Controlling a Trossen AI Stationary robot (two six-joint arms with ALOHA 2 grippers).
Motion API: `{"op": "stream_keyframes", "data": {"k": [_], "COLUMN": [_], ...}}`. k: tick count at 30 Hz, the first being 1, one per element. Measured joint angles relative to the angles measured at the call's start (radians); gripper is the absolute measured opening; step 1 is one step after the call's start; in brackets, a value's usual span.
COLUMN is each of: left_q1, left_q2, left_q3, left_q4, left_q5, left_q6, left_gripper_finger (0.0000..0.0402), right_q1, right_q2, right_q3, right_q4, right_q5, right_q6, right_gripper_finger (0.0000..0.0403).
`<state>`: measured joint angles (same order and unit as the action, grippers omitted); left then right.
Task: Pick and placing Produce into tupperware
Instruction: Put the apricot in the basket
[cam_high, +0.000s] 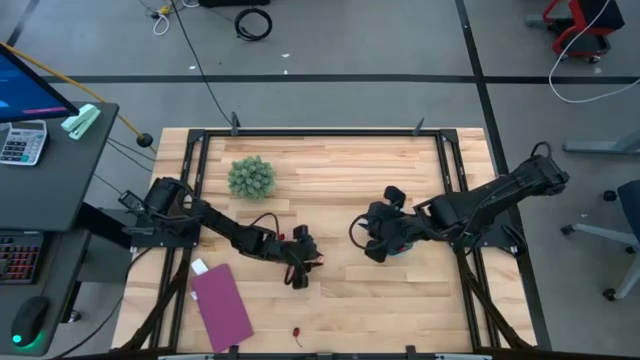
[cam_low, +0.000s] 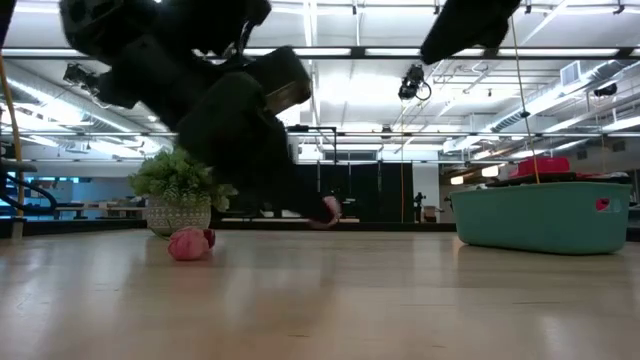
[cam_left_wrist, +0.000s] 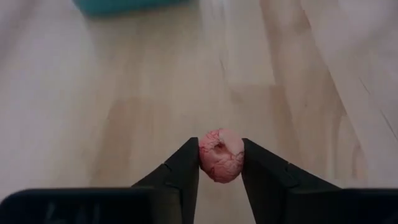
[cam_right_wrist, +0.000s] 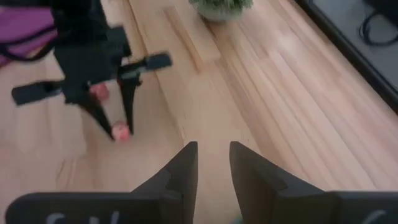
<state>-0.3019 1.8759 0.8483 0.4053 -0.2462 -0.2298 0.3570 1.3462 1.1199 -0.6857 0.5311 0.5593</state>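
Observation:
My left gripper (cam_left_wrist: 221, 163) is near the table's middle (cam_high: 300, 272), shut on a small pink round fruit (cam_left_wrist: 221, 155). It also shows in the right wrist view (cam_right_wrist: 121, 132). The teal tub (cam_low: 540, 218) stands on the table to the right, with red produce (cam_low: 545, 165) showing above its rim. My right gripper (cam_right_wrist: 212, 163) hovers by the tub (cam_high: 403, 249), fingers a little apart and holding nothing. Another pink fruit (cam_low: 188, 243) lies on the table with a red piece (cam_low: 208, 238) beside it. A small red piece (cam_high: 297, 331) lies near the near edge. My left gripper pinches the pink fruit (cam_left_wrist: 221, 158) between its two fingertips (cam_left_wrist: 189, 163), one on each side of the ball. The fingers come at a slant, pointing down (cam_right_wrist: 106, 118) and to the right. The fruit is lifted clear, a little above the wood (cam_low: 328, 210).
A bushy green clump (cam_high: 250, 177) in a pot stands toward the far left. A flat purple rectangle (cam_high: 221, 303) and a small white piece (cam_high: 199, 267) lie near the left near corner. Bare wood (cam_high: 350, 170) stretches between the two arms and along the far edge.

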Motion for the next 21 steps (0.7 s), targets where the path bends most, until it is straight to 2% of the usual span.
{"op": "stream_keyframes", "data": {"k": [4, 10, 12, 16, 21], "left_q1": [0.052, 0.142, 0.168, 0.205, 0.214], "left_q2": [0.000, 0.012, 0.037, 0.141, 0.315], "left_q3": [0.098, 0.303, 0.368, 0.505, 0.665], "left_q4": [0.013, 0.019, 0.015, 0.011, 0.008], "left_q5": [-0.002, -0.004, 0.024, 0.144, 0.170], "left_q6": [0.100, 0.249, 0.274, 0.269, 0.294], "left_gripper_finger": [0.0120, 0.0113, 0.0113, 0.0116, 0.0113], "right_q1": [0.038, 0.123, 0.152, 0.199, 0.223], "right_q2": [-0.039, -0.105, -0.116, -0.127, -0.130], "right_q3": [0.057, 0.061, 0.061, 0.061, 0.061], "right_q4": [-0.150, -0.175, -0.193, -0.231, -0.260], "right_q5": [0.002, 0.098, 0.127, 0.181, 0.208], "right_q6": [0.090, 0.127, 0.145, 0.189, 0.230], "right_gripper_finger": [0.0101, 0.0100, 0.0100, 0.0100, 0.0100]}}
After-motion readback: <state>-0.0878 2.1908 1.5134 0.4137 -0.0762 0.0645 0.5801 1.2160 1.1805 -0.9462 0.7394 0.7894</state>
